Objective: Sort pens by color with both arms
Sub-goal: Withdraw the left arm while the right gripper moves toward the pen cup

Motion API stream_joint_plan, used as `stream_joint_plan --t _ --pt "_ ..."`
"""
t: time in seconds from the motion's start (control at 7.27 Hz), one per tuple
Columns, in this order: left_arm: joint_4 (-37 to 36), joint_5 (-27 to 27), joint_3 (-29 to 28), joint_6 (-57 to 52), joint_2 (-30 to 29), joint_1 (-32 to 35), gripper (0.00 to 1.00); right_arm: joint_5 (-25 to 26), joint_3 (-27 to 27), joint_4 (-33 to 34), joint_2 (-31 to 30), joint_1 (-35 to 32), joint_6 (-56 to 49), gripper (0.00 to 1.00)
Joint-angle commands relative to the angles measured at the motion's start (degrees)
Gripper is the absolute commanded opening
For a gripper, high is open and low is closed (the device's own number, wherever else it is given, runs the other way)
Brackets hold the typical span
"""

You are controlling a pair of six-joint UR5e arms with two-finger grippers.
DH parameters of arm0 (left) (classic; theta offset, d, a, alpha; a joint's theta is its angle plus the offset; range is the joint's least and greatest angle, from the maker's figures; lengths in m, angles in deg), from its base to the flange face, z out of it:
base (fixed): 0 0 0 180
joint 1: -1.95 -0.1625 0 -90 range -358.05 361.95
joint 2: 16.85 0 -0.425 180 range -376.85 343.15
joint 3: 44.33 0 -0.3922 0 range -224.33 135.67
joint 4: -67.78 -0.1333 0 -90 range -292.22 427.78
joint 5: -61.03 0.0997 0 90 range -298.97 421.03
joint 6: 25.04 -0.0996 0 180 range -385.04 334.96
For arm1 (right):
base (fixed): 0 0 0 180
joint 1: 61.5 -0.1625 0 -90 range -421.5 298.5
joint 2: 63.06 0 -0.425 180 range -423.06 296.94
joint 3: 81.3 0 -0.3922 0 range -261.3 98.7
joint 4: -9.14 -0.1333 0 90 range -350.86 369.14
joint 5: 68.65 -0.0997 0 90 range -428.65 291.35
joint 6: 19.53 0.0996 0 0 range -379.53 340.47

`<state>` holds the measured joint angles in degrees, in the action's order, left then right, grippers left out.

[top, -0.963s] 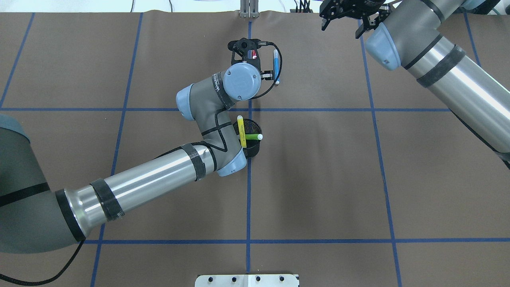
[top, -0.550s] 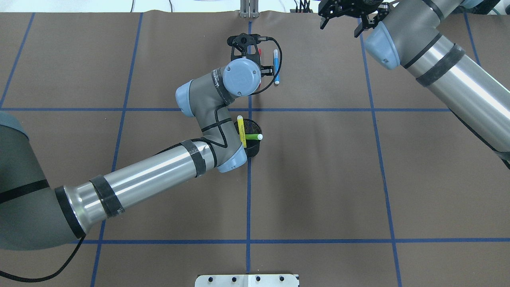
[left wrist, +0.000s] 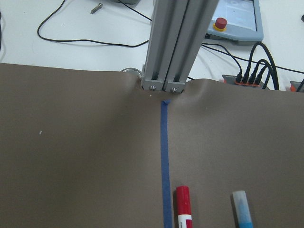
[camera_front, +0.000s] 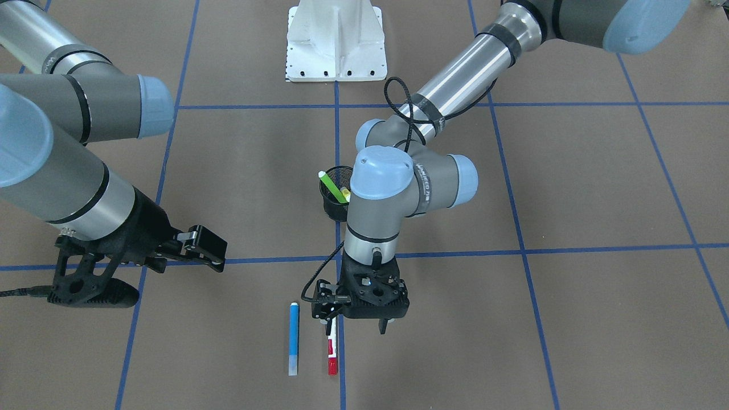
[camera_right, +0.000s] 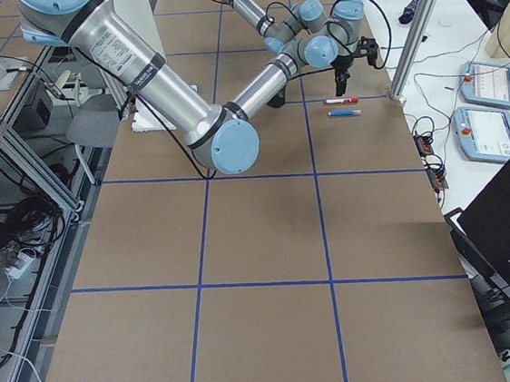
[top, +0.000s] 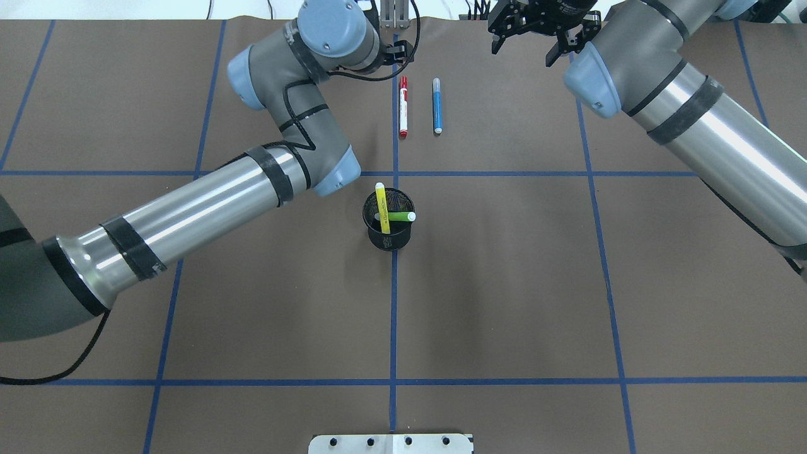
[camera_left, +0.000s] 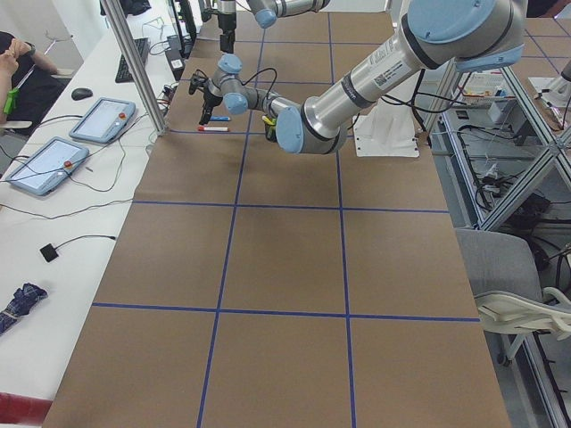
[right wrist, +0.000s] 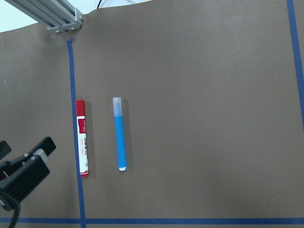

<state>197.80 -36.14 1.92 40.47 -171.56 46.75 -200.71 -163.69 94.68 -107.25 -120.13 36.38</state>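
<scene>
The white pen with red caps (top: 403, 107) lies on the table at the far middle, parallel to the blue pen (top: 437, 105) just to its right. Both also show in the right wrist view, white pen (right wrist: 82, 140) and blue pen (right wrist: 120, 142). My left gripper (camera_front: 356, 324) hangs open and empty above the white pen (camera_front: 332, 353). The yellow pen (top: 381, 208) and green pen (top: 397, 216) stand in the black mesh cup (top: 394, 238) at the centre. My right gripper (top: 523, 39) is open and empty at the far edge, right of the blue pen.
An aluminium post (top: 394, 16) stands at the far edge, just beyond the two lying pens. The white pedestal base (camera_front: 336, 40) is at the near middle. Blue tape lines (top: 504, 173) divide the brown table cover. Cables and control tablets lie past the far edge.
My left gripper has let go of the white pen, which now lies beside the blue one. The left arm has risen and swung toward the far edge. The right gripper has shifted slightly left.
</scene>
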Motion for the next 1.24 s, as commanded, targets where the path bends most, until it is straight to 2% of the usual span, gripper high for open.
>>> stream_joint_plan --t 0.0,0.28,0.55,0.83,1.1 --pt "-4.9 -11.5 0.1 -7.5 0.8 6.9 0.99 -0.7 -1.1 0.4 1.7 3.9 6.6 1.00" --pt "-5.9 -17.5 1.5 -12.9 4.2 10.8 0.99 -2.0 -1.1 3.6 2.9 5.5 8.0 1.00" --pt "-6.0 -22.4 6.4 -17.9 10.7 14.5 0.99 -2.5 -1.2 8.9 5.4 8.3 8.0 1.00" --pt "-6.0 -23.4 6.7 -20.4 11.9 16.2 0.99 -4.6 -1.2 13.4 6.2 10.6 7.8 1.00" --pt "-6.0 -23.4 6.7 -21.7 12.0 17.2 0.99 -4.6 -1.5 13.5 5.9 13.9 6.0 1.00"
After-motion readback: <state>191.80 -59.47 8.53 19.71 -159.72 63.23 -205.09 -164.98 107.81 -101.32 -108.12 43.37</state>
